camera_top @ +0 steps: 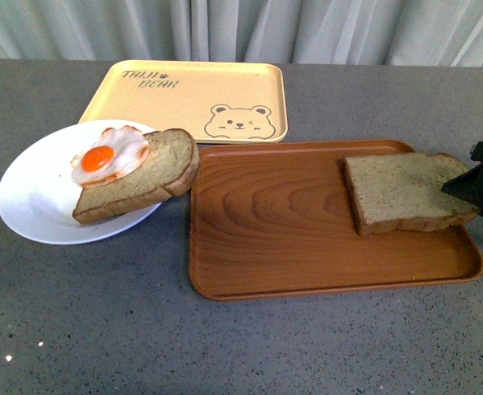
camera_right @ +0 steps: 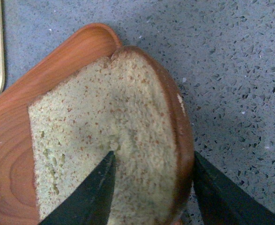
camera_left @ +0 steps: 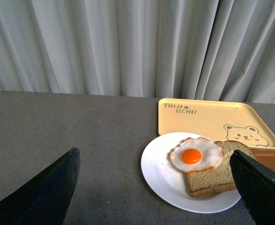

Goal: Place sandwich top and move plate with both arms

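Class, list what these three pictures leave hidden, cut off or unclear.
1. Front view: the right gripper is cut off by the picture's edge.
2. Right wrist view: it is unclear whether the fingers actually clamp the sandwich top; the frame edge cuts off one end of the slice.
3. Left wrist view: a finger of the left gripper hides part of the plate rim.

Front high over table [camera_top: 76, 329]; left wrist low toward plate [camera_left: 158, 174]; right wrist close on sandwich top [camera_right: 118, 112]
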{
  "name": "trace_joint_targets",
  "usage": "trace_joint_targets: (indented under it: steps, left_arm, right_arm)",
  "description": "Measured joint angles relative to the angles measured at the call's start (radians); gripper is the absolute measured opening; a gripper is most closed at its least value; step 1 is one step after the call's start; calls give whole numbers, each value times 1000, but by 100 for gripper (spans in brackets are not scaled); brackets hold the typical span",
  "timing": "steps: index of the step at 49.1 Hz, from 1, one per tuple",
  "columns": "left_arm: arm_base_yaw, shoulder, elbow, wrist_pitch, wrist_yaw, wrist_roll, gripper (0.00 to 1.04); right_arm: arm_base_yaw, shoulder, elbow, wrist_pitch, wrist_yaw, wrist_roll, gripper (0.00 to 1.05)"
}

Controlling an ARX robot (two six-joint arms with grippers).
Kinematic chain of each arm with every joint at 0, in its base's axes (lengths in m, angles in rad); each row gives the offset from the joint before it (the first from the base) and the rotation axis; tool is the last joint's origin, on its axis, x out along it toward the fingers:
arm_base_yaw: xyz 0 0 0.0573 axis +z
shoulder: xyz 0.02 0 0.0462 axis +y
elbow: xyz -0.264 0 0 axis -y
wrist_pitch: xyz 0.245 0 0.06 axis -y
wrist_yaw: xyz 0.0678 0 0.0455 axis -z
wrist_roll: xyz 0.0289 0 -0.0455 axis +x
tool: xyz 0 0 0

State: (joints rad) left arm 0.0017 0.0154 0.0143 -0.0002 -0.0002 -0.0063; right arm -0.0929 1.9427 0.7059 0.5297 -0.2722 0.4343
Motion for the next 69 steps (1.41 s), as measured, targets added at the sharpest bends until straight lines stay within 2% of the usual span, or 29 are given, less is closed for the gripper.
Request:
trace_joint_targets:
  steps: [7,12,19,25,38,44,57,64,69]
  left_arm:
    - [0,0,0,0,0,0,96]
    - [0,0,0,0,0,0,96]
    - [0,0,0,0,0,0,96]
    - [0,0,0,0,0,0,96]
    - [0,0,0,0,0,0,96]
    - [0,0,0,0,0,0,96]
    - [0,0,0,0,0,0,96]
    - [0,0,0,0,0,0,96]
    - [0,0,0,0,0,0,96]
  right_arm:
    - [-1,-86,-12,-20,-29,22,16]
    - [15,-173,-12,-43,-37,43,2]
    - [102,-264,17,-66,-35,91,2]
    - [236,-278,111,-74,-13,138,2]
    - [482,-136,379,-98,44,207,2]
    - [567,-39,484,-122,71,230,2]
    - [694,146,576,-150,138,254,2]
    - [716,202,570,-155,158,255,2]
    - [714,204,551,-150,165,256,18]
